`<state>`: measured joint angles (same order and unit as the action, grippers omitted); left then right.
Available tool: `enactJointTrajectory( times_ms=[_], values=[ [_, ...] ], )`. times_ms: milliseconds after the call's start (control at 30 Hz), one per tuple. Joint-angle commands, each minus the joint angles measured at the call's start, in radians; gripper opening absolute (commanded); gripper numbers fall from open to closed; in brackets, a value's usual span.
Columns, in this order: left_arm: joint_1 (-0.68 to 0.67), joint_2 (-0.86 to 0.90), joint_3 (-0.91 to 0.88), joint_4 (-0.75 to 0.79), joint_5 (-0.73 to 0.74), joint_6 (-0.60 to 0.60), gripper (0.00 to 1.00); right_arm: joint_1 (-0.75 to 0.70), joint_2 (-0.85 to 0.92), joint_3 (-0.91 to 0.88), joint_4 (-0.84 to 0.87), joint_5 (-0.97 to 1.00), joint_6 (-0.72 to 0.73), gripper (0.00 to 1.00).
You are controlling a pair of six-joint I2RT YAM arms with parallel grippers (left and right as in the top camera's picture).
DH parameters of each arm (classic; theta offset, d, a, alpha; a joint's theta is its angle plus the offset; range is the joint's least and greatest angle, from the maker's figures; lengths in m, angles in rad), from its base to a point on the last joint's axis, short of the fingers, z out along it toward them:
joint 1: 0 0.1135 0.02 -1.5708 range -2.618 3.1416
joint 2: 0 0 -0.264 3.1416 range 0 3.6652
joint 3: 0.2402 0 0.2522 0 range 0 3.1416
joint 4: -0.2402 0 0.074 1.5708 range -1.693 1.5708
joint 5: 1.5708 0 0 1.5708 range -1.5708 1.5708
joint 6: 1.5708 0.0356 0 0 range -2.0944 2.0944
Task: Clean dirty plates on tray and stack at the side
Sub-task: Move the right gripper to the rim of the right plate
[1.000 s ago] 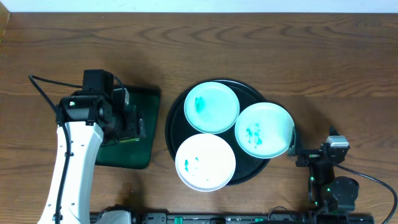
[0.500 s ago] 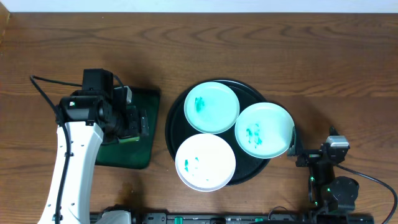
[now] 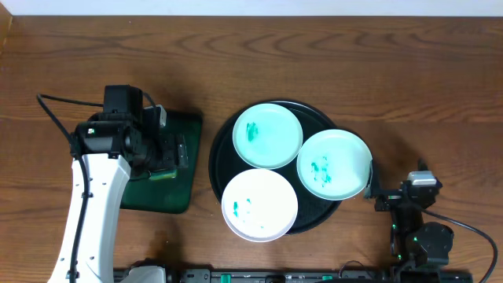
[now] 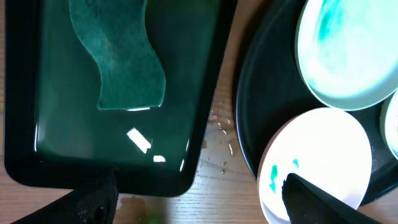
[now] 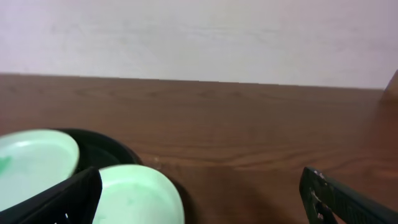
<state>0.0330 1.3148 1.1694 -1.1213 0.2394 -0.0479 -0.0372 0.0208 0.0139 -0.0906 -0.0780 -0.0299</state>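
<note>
Overhead: three smeared plates [image 3: 267, 135] lie on the black tray [image 3: 218, 157] at the middle of the table [image 3: 393, 63], two overhanging its rim. Left wrist: the left claw [image 4: 200, 186], wide open and empty, hangs over the green tray [image 4: 25, 124] and its sponge [image 4: 124, 62]. Right wrist: the right claw [image 5: 200, 186] gapes, empty, beside the black tray's right edge.

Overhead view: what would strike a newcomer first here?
Three white plates, smeared teal, crowd a round black tray mid-table. Left of it, a green tray holds a green pad, with the left tool hovering open above.
</note>
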Motion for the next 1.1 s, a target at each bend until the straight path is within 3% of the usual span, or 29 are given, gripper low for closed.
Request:
enactJointTrajectory(
  times_ms=[0,367,733,1067],
  values=[
    [0.005,-0.002,0.027,0.002,0.014,0.009,0.85,-0.008,0.039,0.014,-0.027,0.014,-0.119,0.99],
    [0.005,-0.002,0.027,0.010,0.014,0.009,0.85,-0.008,0.290,0.138,-0.107,0.040,-0.026,0.99],
    [0.005,-0.002,0.027,0.025,0.014,0.009,0.85,-0.008,0.669,0.539,-0.411,0.034,0.073,0.99],
    [0.005,-0.002,0.027,0.031,0.015,0.009,0.85,-0.007,0.974,0.845,-0.763,-0.101,0.211,0.99]
  ],
)
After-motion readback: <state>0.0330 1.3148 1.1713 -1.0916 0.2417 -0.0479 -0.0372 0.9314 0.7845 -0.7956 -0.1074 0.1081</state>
